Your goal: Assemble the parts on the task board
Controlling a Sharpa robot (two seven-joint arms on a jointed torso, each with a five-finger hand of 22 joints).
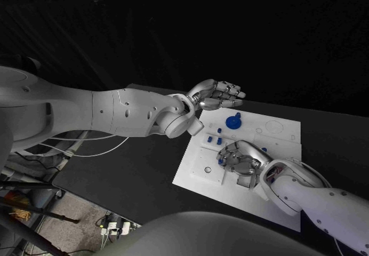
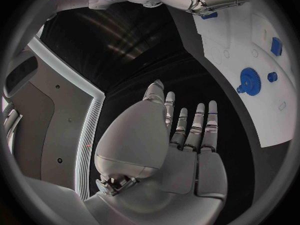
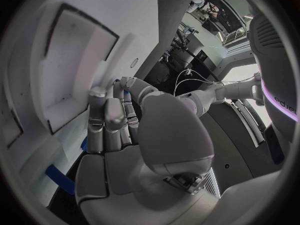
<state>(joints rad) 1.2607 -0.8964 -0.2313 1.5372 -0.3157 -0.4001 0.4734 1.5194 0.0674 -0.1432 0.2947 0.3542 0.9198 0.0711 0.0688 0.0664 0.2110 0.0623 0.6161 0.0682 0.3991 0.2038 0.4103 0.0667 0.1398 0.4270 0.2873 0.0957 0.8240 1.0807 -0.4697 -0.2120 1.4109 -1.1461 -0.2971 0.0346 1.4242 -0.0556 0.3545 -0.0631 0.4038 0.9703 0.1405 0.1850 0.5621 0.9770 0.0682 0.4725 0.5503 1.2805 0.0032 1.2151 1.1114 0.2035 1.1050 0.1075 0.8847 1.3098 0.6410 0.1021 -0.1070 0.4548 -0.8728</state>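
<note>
The task board [image 1: 261,160] lies flat in the middle of the black table [image 1: 115,176], and the small blue parts sit on its upper half. I count one blue gear [image 1: 233,122] near the board's far edge, with a small round blue piece just beside it in the left wrist view [image 2: 272,77], and a loose cluster of about three small blue blocks [image 1: 216,140] between the gear and the right hand; a further blue piece or two shows around that hand's fingers, though the exact number is hard to tell. The right hand [image 1: 242,158] hovers over the board's centre with its fingers curled downward; a blue piece [image 1: 222,160] shows at its fingertips, but whether it is actually gripped I cannot tell. The left hand [image 1: 217,95] hovers above the board's far left corner, grasping nothing, fingers extended together [image 2: 199,130]. The parts look like rigid moulded plastic, light and smooth, likely to skid on the slick white plate if nudged. The gear is probably best pinched across its rim or raised hub, the blocks by opposite flat sides.
</note>
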